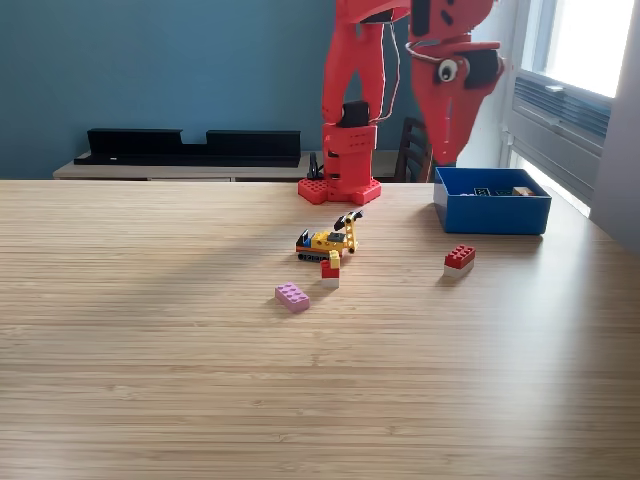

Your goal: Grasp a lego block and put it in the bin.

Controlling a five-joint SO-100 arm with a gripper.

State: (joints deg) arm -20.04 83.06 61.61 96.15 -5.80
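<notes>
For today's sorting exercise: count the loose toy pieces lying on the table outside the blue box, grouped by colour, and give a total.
Pink block: 1
Red block: 1
Red-and-white piece: 1
Yellow toy digger: 1
Total: 4
Pieces inside the blue box are too hidden to count.

The table (200,400) is showing pale wood grain, matt and finely ridged; the bin (491,213) is looking like smooth blue plastic; the gripper (446,150) is appearing as red plastic, faintly glossy.
</notes>
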